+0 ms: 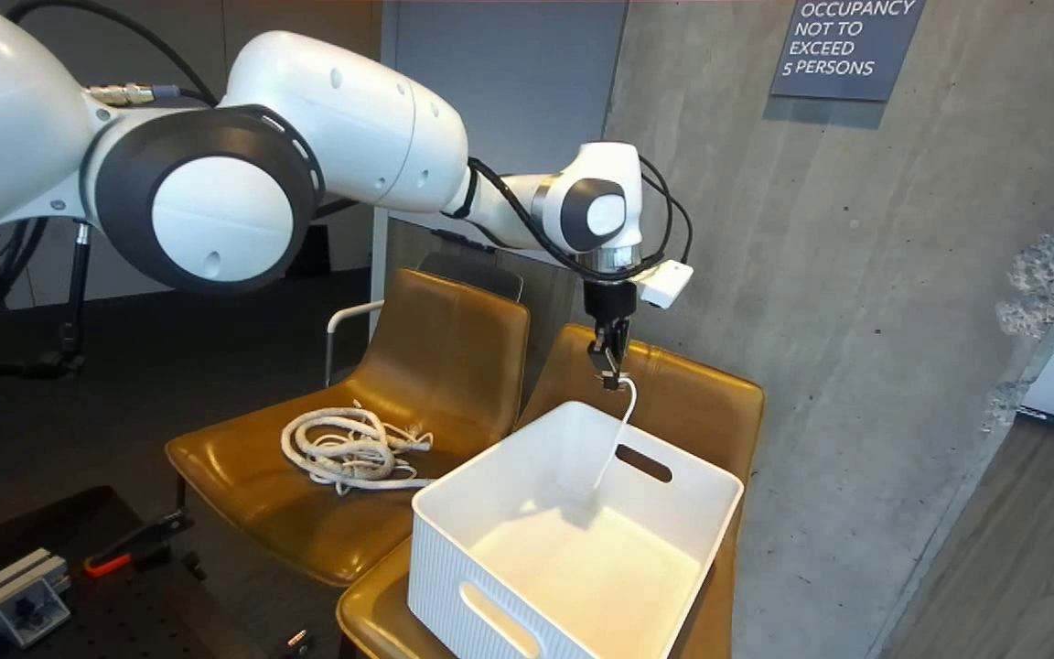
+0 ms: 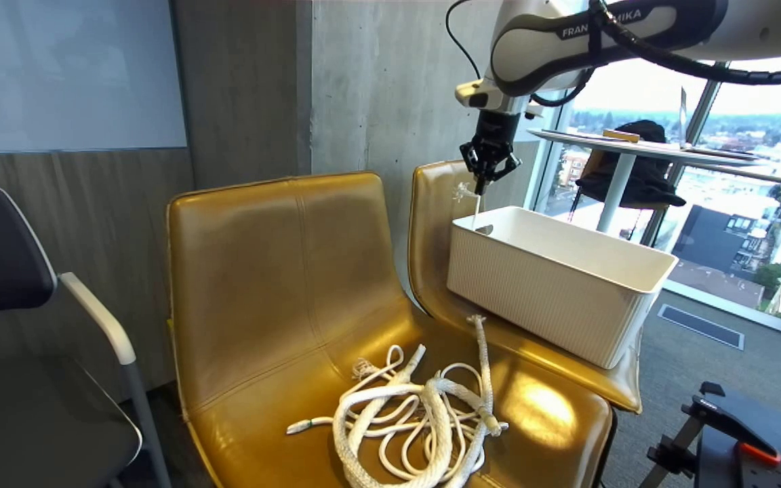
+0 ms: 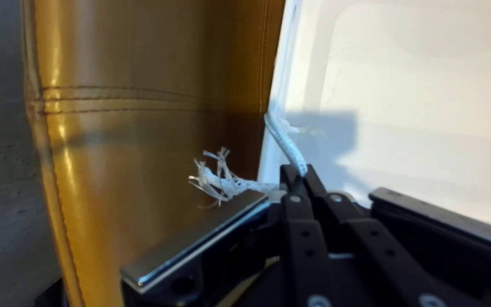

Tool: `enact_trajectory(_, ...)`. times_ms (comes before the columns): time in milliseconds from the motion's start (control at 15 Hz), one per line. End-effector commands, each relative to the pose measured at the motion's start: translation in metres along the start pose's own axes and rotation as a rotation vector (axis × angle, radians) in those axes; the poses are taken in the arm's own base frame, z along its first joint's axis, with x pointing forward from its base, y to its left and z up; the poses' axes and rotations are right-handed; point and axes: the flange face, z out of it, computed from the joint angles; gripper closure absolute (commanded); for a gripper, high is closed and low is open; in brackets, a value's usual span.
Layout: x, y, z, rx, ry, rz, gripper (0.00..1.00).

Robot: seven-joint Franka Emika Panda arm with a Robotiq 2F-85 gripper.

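Gripper [image 1: 614,380] is closed on a white cord [image 1: 632,400], above the end of the box [image 1: 440,563] that faces the back of the box chair [image 1: 701,394]. In an exterior view, the gripper hovers over that end of the box, apart from it. Cord arches out of the grip and hangs inside the box; whether its lower tip touches the box cannot be told. The box itself sits on the box chair.

In an exterior view, a rope pile [image 2: 439,413] lies beside the box, on the rope chair [image 2: 282,264]; the gripper is well apart from it. Beyond the box stands a round table [image 2: 580,139]; well apart from the box, past the rope chair, is a dark chair [image 2: 4,251].

In the wrist view, the fingers [image 3: 303,230] pinch the cord between their tips. A frayed end [image 3: 228,185] juts from the grip past the rim [image 3: 286,59] of the box, on the chair-back side; the hanging length appears to bend near the rim toward the inside of the box, its tip blurred.

Progress, as judged from these views: the cord is secured in the grip, held up off both chairs, and its hanging length is within the box. Outstanding: the cord is not let go, and its frayed end is outside the line of the rim. Rope pile: outside the box, not in contact with the gripper.
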Motion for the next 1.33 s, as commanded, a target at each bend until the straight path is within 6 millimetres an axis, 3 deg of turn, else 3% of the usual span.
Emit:
enact_trajectory(0, 0.038, 0.000, -0.039, 0.007, -0.058, 0.048, 0.99)
enact_trajectory(267, 0.091, -0.016, -0.064, 0.090, -0.042, 0.096, 0.99)
enact_trajectory(800, 0.199, -0.075, -0.110, 0.189, 0.072, 0.057, 0.99)
enact_trajectory(1267, 0.306, -0.160, -0.163, 0.223, 0.109, -0.084, 0.99)
